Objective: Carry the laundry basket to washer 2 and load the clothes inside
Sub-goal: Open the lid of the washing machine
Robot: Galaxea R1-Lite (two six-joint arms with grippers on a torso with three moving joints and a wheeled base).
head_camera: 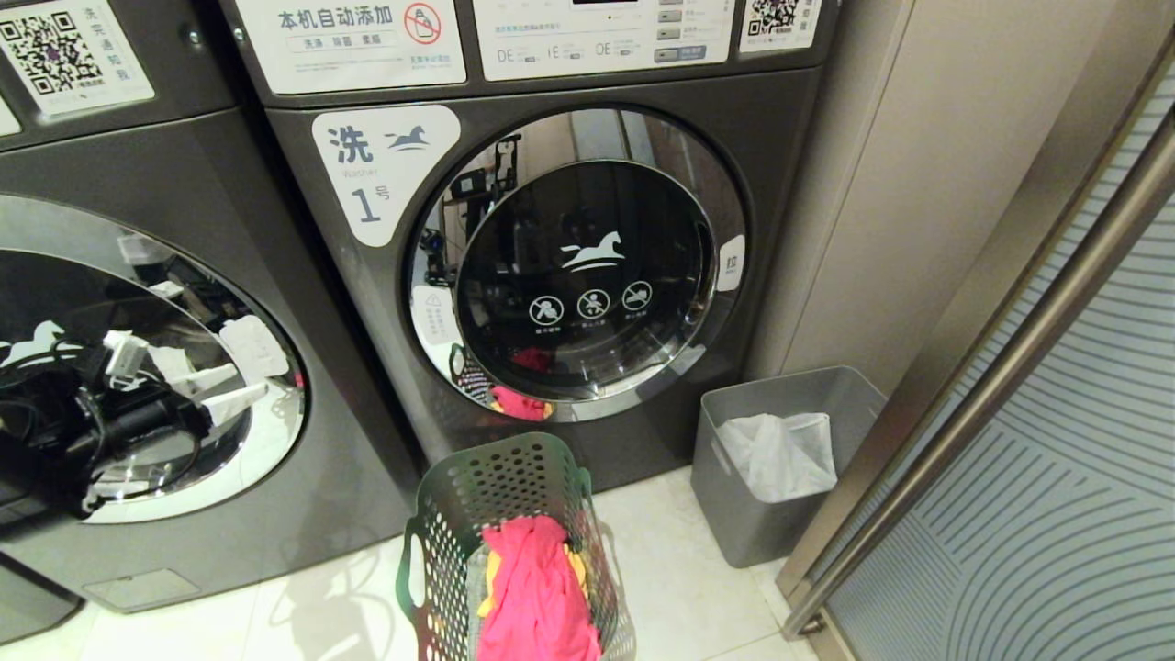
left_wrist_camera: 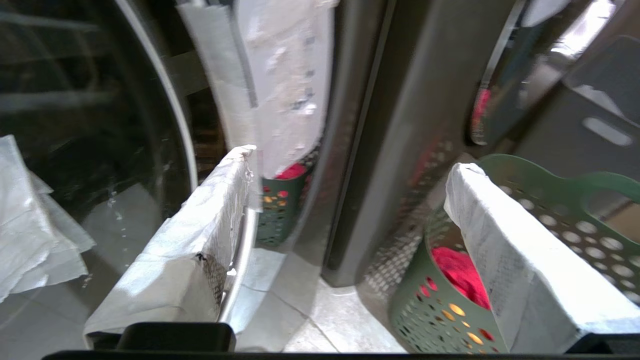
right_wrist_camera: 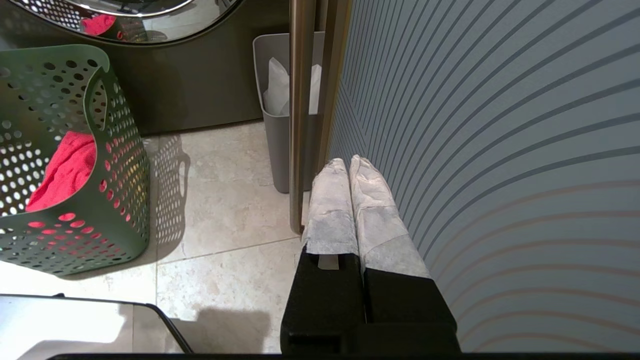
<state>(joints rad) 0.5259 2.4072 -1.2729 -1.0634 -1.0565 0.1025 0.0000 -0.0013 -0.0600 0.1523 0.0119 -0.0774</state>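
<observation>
The dark green laundry basket [head_camera: 459, 514] stands on the tiled floor before the machine marked 1 [head_camera: 587, 266]. In the basket lie the clothes: a pink-red garment [head_camera: 532, 588] over a yellow one [head_camera: 491, 574]. Washer 2 [head_camera: 138, 275] is the dark grey machine to the left; its door is closed and its number is out of the head view. My left gripper [head_camera: 225, 390] hangs open and empty close to that door's chrome ring [left_wrist_camera: 170, 100], with the basket [left_wrist_camera: 440, 305] beside it. Low by the glass panel, my right gripper [right_wrist_camera: 350, 162] is shut on nothing.
A plain grey bin [head_camera: 734, 514] with a white sheet [head_camera: 780, 450] stands right of the machine marked 1. A glass sliding door with a long bar handle [head_camera: 1010, 367] closes off the right side. Pale floor tiles [right_wrist_camera: 225, 200] lie between basket and bin.
</observation>
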